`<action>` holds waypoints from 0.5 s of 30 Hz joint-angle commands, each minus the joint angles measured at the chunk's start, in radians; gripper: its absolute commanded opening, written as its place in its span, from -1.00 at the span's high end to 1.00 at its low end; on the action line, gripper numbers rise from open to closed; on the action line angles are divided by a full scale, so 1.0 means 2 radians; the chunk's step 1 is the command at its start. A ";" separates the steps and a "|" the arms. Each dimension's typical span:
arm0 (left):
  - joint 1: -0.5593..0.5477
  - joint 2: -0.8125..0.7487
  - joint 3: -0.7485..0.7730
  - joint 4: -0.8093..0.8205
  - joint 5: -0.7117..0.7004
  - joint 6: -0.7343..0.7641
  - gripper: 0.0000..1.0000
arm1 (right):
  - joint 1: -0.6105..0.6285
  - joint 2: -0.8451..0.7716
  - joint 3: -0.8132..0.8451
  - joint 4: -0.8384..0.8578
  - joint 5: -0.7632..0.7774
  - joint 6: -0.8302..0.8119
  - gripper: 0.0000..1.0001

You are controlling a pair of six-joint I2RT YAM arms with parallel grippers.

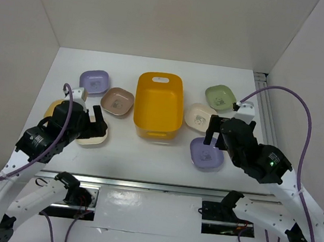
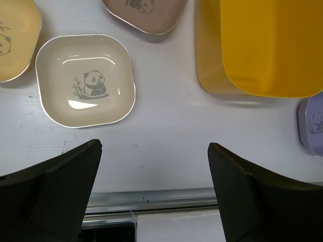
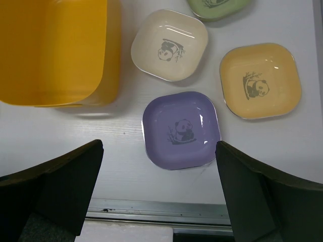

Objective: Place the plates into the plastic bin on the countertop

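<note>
The yellow-orange plastic bin [image 1: 158, 105] stands empty mid-countertop. Left of it lie a lavender plate [image 1: 94, 80], a brown-pink plate [image 1: 117, 101], a yellow plate [image 2: 12, 40] and a cream plate [image 2: 86, 80]. Right of it lie a green plate [image 1: 221, 96], a cream plate [image 3: 169, 45], a lavender plate [image 3: 180, 129] and a yellow plate [image 3: 260, 80]. My left gripper [image 2: 155, 146] is open and empty, above bare counter near the cream plate. My right gripper [image 3: 159, 146] is open and empty, above the lavender plate's near edge.
White walls close in the countertop [image 1: 145, 154] at left, back and right. A metal rail [image 1: 153, 185] runs along its near edge and another [image 1: 265, 105] along the right side. Purple cables loop off both arms.
</note>
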 commanded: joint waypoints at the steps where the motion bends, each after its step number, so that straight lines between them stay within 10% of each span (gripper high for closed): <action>1: -0.005 -0.008 -0.001 0.005 -0.007 -0.009 -1.00 | -0.002 -0.002 0.014 -0.005 0.012 0.006 -0.98; 15: -0.005 -0.003 -0.005 0.005 -0.007 -0.009 -1.00 | -0.002 0.068 -0.084 0.090 -0.082 0.053 -0.98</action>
